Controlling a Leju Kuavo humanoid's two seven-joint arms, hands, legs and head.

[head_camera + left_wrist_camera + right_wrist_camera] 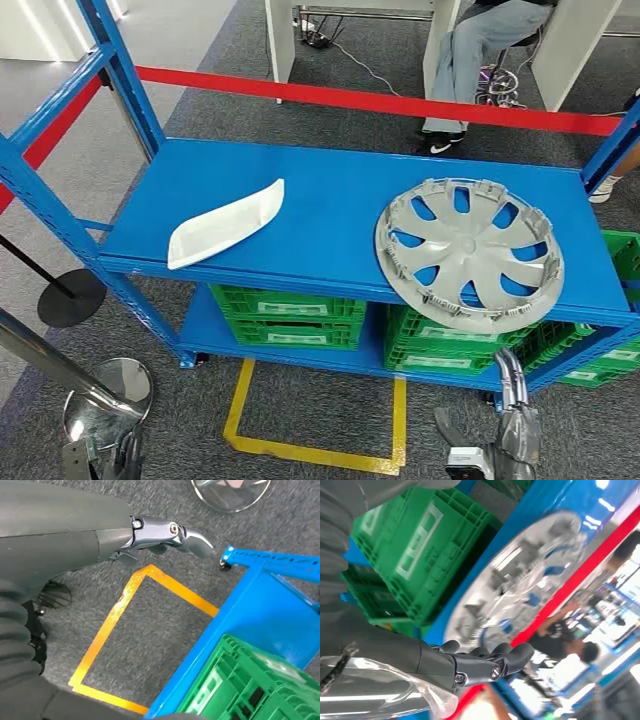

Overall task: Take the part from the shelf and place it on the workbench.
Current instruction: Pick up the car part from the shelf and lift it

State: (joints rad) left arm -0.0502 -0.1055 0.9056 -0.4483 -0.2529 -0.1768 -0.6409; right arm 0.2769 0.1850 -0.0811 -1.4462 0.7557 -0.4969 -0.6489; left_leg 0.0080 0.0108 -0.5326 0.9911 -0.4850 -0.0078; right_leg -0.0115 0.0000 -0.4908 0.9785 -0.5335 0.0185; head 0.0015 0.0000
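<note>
The task looks barely begun: nothing is picked yet, and every step of lifting, carrying and setting down on the counter is left. No counter can be made out from here.

Two parts lie on the top deck of the blue shelf (340, 210). The silver wheel cover (469, 253) sits flat toward 3 o'clock on the deck, its near rim overhanging the front edge. The white curved trim piece (225, 223) lies toward 9 o'clock, well apart from the cover. Which of them the task means cannot be told, though the wheel cover is the nearer to a raised hand.

The right robot hand (512, 425) is low at about 5 o'clock in the head view, below the shelf's front edge and just under the wheel cover's near rim, not touching it. Its fingers (497, 662) reach out together, holding nothing. The left robot hand (166, 532) hangs at about 7 o'clock over the grey carpet and yellow floor tape (113, 615), its fingers extended, empty, far from either part.

Green crates (287, 315) fill the lower deck.
</note>
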